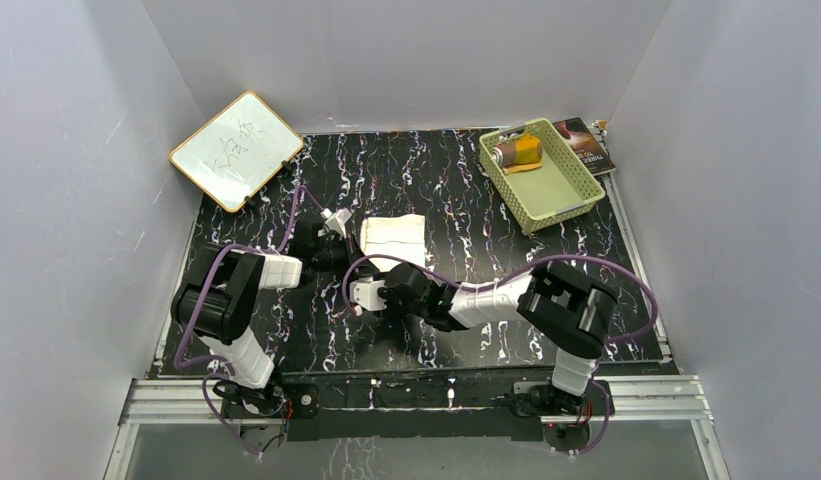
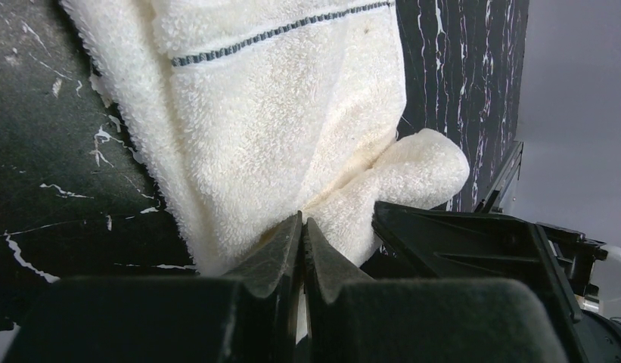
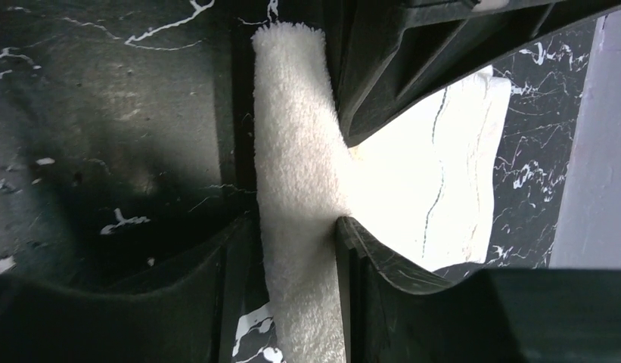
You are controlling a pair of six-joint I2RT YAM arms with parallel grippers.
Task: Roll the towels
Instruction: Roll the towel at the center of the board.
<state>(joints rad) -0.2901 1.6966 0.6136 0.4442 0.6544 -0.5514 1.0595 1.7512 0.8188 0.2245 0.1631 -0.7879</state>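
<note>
The cream-white towel (image 1: 394,238) lies mid-table, its near edge rolled up. My left gripper (image 1: 354,243) is at its left side, shut on a pinched fold of the towel (image 2: 292,113); the tips (image 2: 302,223) meet with a sliver of cloth between them. My right gripper (image 1: 388,272) is at the near edge. Its jaws (image 3: 296,223) are closing on the rolled strip (image 3: 299,151), with the flat part (image 3: 436,174) beyond. The orange-yellow towel (image 1: 518,152) sits rolled in the green basket (image 1: 586,190).
A small whiteboard (image 1: 236,150) leans at the back left. A dark booklet (image 1: 589,145) lies behind the basket at the back right. Grey walls close in three sides. Purple cables loop over both arms.
</note>
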